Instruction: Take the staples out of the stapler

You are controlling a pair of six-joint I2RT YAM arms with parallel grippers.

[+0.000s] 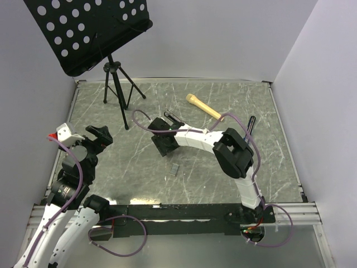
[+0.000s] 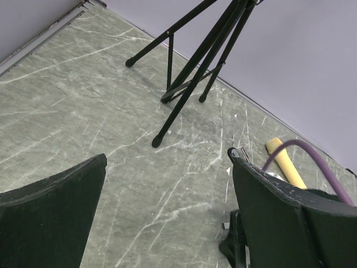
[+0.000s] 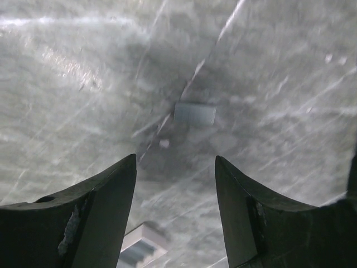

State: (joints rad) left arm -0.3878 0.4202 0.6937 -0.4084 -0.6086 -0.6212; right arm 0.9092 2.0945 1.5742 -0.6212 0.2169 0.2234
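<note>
The staples [image 1: 174, 169] lie as a small grey strip flat on the table, apart from the stapler. The slim black stapler [image 1: 174, 119] lies farther back, partly hidden behind my right gripper [image 1: 166, 148]. In the right wrist view my right gripper [image 3: 175, 161] is open and empty, hovering above the table with the staples [image 3: 194, 113] just ahead of its fingertips. My left gripper [image 1: 99, 135] is open and empty at the left, well away from both. In the left wrist view the left gripper [image 2: 167, 184] shows only bare table between its fingers, with the stapler's tip [image 2: 236, 152] peeking past the right finger.
A black music stand on a tripod [image 1: 114, 84] stands at the back left; its legs also show in the left wrist view [image 2: 184, 72]. A wooden-handled tool [image 1: 203, 106] and a thin black pen [image 1: 250, 124] lie at the back right. A blurred pale object [image 3: 142, 244] shows beneath the right fingers.
</note>
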